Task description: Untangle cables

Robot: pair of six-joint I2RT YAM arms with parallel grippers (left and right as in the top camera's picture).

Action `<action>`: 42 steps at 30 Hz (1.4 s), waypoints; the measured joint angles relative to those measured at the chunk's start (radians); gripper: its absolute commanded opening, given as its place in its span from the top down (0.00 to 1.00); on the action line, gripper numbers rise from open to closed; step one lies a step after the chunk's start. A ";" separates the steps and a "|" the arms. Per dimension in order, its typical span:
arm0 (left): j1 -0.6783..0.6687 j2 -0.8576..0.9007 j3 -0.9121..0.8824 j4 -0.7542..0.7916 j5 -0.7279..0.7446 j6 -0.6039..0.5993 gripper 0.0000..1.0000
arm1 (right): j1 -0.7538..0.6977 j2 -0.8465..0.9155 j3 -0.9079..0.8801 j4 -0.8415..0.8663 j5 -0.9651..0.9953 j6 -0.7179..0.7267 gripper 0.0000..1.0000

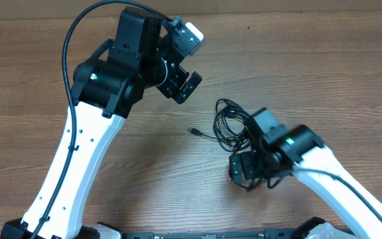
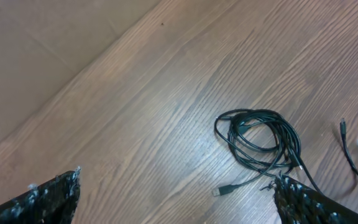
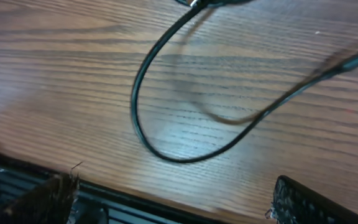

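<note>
Cables [image 1: 229, 123] lie in one tangled heap on the table [image 1: 310, 60], right of centre. The left gripper [image 1: 186, 85] hangs well off and the right gripper [image 1: 243, 169] sits at the heap's near edge — both spread, empty. From the left wrist, their loops [image 2: 253, 112] interlace. From the right wrist, one strand [image 3: 133, 109] arcs ahead of the fingers — pulling it alone could tighten the tangle.

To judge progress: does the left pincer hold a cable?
No, the left pincer stands open and empty, apart from the cables lying on the table.
</note>
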 measured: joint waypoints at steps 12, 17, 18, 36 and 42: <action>0.000 0.000 0.000 -0.069 -0.017 -0.012 0.00 | 0.000 0.324 -0.001 0.119 0.011 0.003 0.96; 0.000 0.000 0.000 -0.069 -0.023 -0.018 0.01 | 0.000 0.329 -0.002 0.157 -0.008 0.005 0.96; 0.000 0.000 0.000 -0.069 -0.023 -0.018 0.00 | 0.000 0.329 0.001 0.158 -0.009 0.006 0.96; 0.000 0.000 0.000 -0.069 -0.131 -0.018 0.01 | -0.002 0.330 1.007 -0.364 0.300 -0.028 0.96; 0.000 0.003 0.000 -0.069 -0.050 -0.016 0.00 | -0.002 0.329 1.292 -0.413 0.324 -0.074 0.96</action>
